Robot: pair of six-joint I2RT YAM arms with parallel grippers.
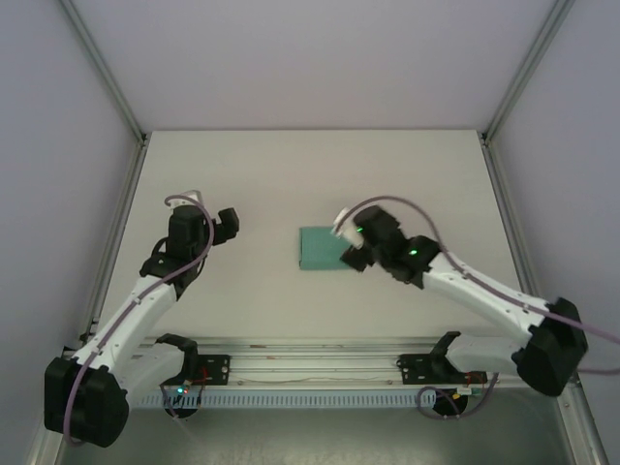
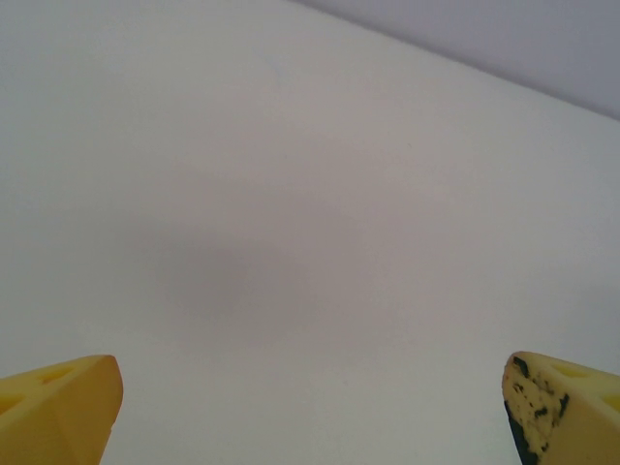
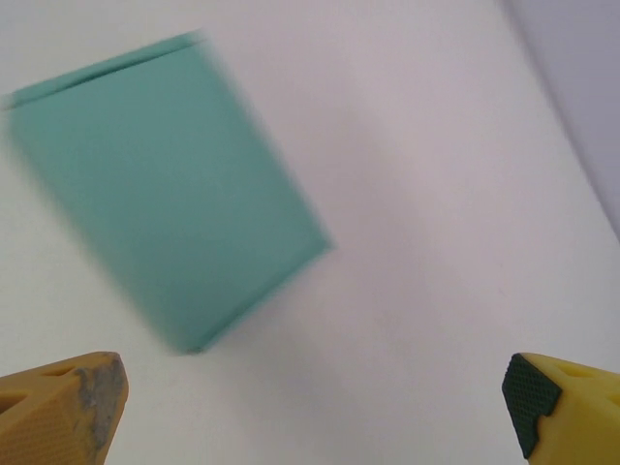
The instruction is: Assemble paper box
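Paper box lies flat on the bench at centre of the top view. It reads as a closed rectangle, but it's blurred at upper left of the right wrist view, so we can't check the seams. Right gripper sits just beside its right edge, jaws spread wide w/ nothing between. Left gripper is at mid-left, well apart, also released, over bare bench. We judge folding is approx. done. To clear off well, lift the right gripper straight up first, then swing away, so no fingertip drags the light card or pops a flap.
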